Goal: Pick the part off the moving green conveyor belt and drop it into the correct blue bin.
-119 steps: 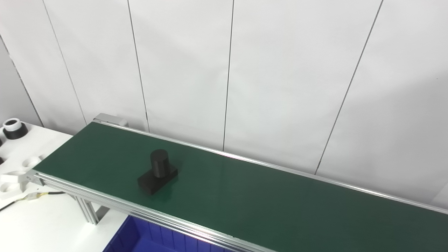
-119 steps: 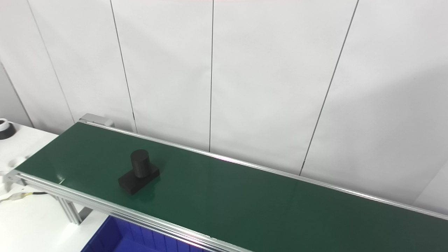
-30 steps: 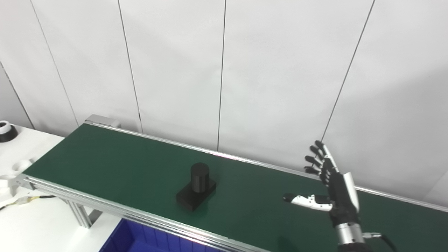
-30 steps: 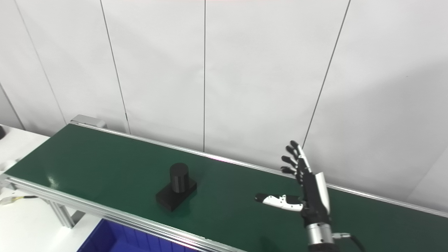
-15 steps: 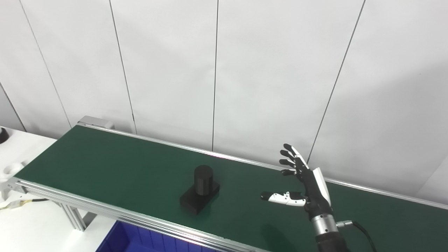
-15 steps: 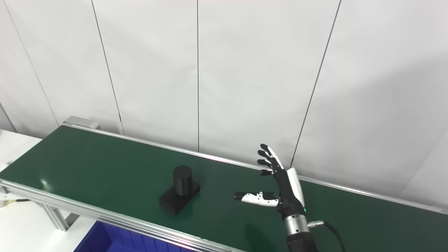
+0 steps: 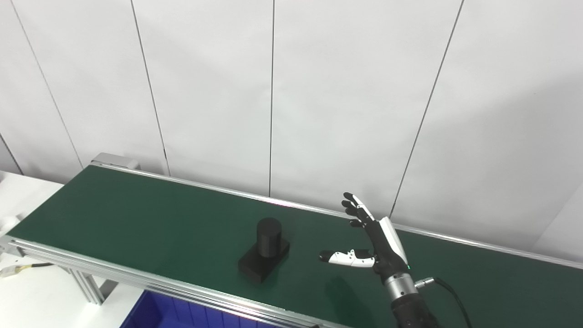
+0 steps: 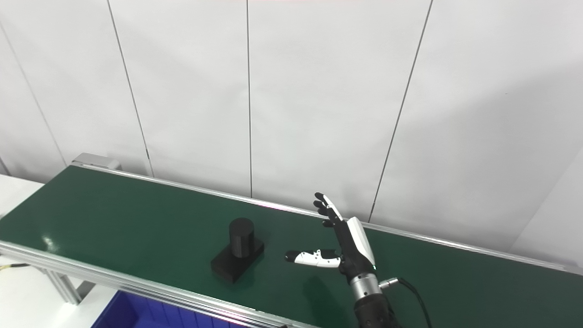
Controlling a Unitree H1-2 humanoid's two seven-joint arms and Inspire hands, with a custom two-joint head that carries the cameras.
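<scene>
Fingers (image 7: 354, 208) spread wide and thumb stuck out sideways, the right hand (image 7: 375, 243) holds nothing above the green conveyor belt (image 7: 136, 214). The black part (image 7: 265, 255), a cylinder on a flat base, sits untouched near the belt's front rail, just beside the thumb tip. Grasp and drop are not yet done. Only a corner of the blue bin (image 7: 150, 314) shows below the rail; the left hand is out of view.
</scene>
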